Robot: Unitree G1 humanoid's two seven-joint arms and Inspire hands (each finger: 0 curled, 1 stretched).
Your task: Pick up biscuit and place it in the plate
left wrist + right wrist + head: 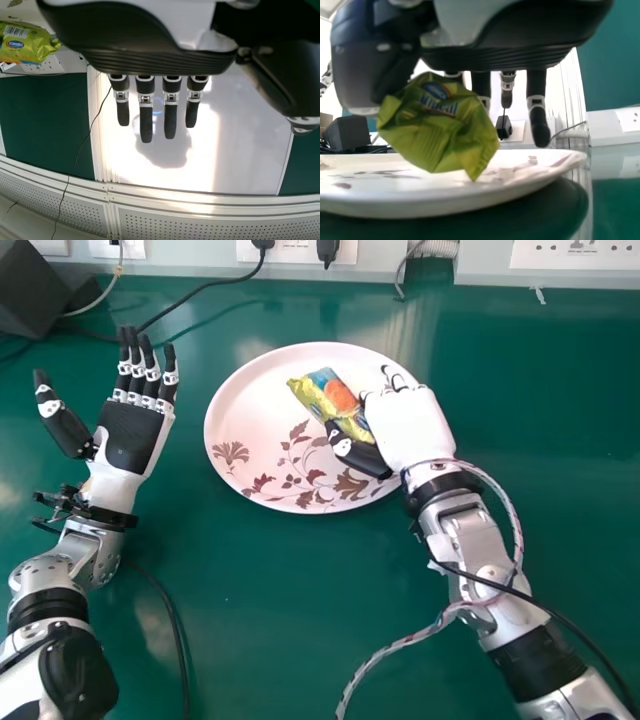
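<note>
Right hand: my white-and-black mechanical right hand is over the plate's right side, part-closed, thumb and fingers pinching the biscuit packet.

Left hand: my matching left hand is held up off the table left of the plate, fingers spread straight, holding nothing. I'd leave it idle.

Table: smooth green top, carrying the plate nearer its far edge than its near one.

Plate: round, pale pink-white, with brownish-red leaf sprays. The sprays run mostly along its near rim; my right thumb crosses its right half.

Biscuit: a crinkled yellow-green foil packet with blue and orange patches, inside the plate's rim as I look down, slanting from my right thumb toward the far rim. From the right wrist its lower corner hangs close over the plate; I can't tell whether it touches.

Pick-up: done, as I judge it, since the packet is in my grasp.

Placing: nearly there. The carry looks finished; what's left is a small lowering if there is a gap, then opening the hand and backing off without the foil clinging to my thumb.

Far edge: a black cable and a white socket panel, both beyond the plate and out of my way.
</note>
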